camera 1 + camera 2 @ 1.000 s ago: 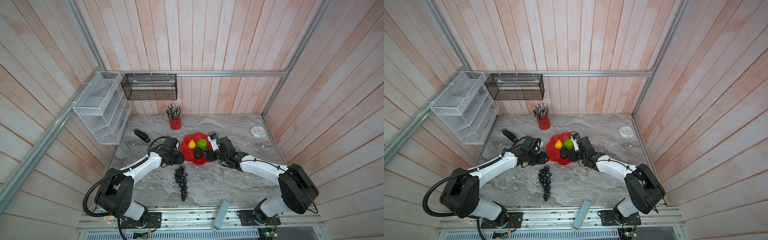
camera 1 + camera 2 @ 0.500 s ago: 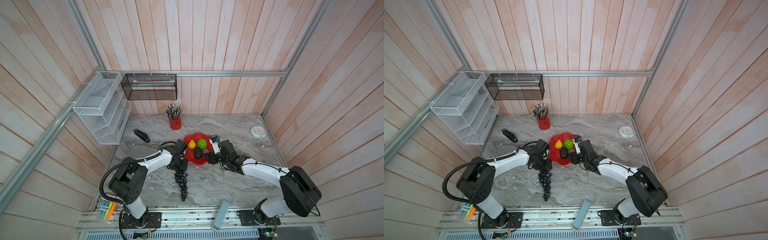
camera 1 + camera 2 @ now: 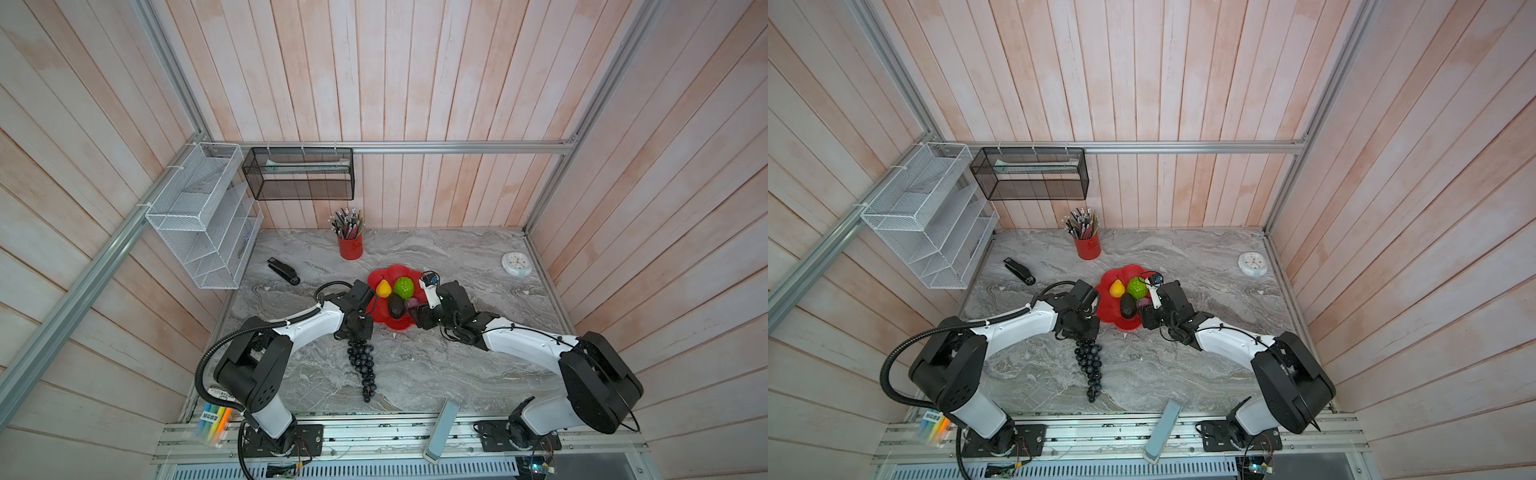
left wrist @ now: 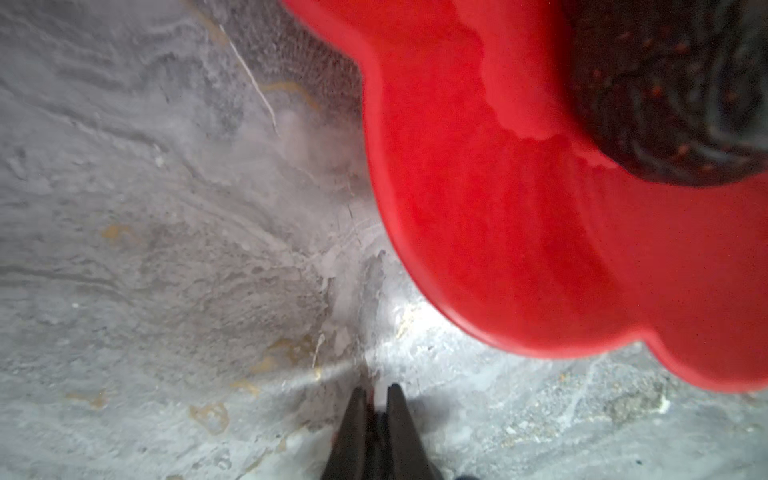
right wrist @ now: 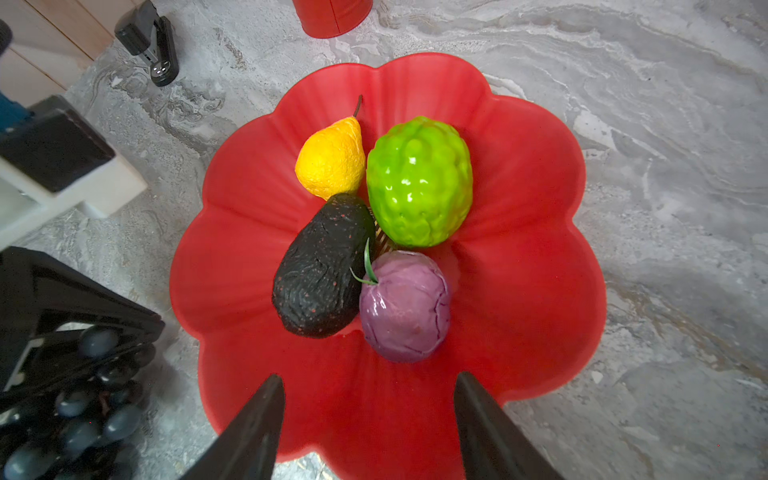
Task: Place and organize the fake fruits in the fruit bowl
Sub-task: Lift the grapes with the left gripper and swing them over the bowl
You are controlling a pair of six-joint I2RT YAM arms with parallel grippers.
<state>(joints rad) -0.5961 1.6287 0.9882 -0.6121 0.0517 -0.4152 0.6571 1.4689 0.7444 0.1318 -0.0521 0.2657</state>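
Note:
The red scalloped fruit bowl (image 3: 399, 272) (image 3: 1121, 274) (image 5: 519, 249) holds a yellow pear (image 3: 383, 287) (image 5: 332, 162), a bumpy green ball (image 3: 404, 286) (image 5: 419, 183), a dark avocado (image 3: 395, 306) (image 5: 322, 270) and a purple fruit (image 3: 411, 302) (image 5: 405, 307). The long dark grape bunch (image 3: 361, 361) (image 3: 1092, 361) (image 5: 79, 415) lies on the table in front of the bowl. My left gripper (image 3: 358, 330) (image 4: 377, 388) sits over the bunch's top end, fingers pinched together. At the bowl's right front rim my right gripper (image 3: 417, 316) (image 5: 368, 380) stands open and empty.
A red pencil cup (image 3: 350, 246) stands behind the bowl, and a black stapler (image 3: 283, 271) lies at the back left. A white clock (image 3: 516, 264) lies at the back right. A white wire rack (image 3: 199, 216) and a black mesh basket (image 3: 299, 174) hang on the walls.
My left gripper has moved down to the top end of the grape bunch and shut there. The right gripper has barely moved.

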